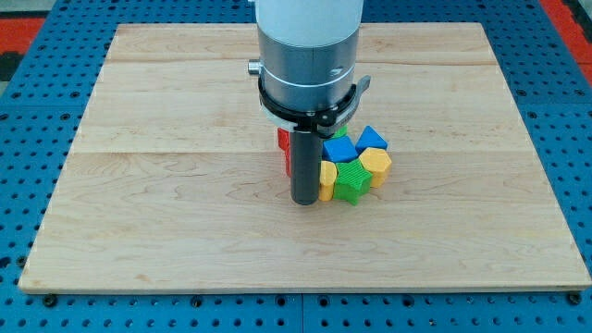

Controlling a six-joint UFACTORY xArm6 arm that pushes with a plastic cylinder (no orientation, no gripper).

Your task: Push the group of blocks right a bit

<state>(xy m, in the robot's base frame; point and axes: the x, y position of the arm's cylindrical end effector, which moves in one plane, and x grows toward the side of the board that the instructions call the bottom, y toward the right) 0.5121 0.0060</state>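
Note:
A tight group of blocks sits just right of the board's middle. It holds a green star-like block [351,180], a yellow block [376,166] at the right, a small yellow block [326,176] at the left, a blue cube [339,150], a blue block [372,139] at the upper right, and a red block [285,148] partly hidden behind the rod. A bit of another green block [340,134] shows behind the blue cube. My tip [304,201] rests on the board at the group's left side, touching the small yellow block.
The wooden board [185,185] lies on a blue perforated table [28,111]. The arm's grey and white body [307,55] hangs over the board's upper middle and hides what is behind it.

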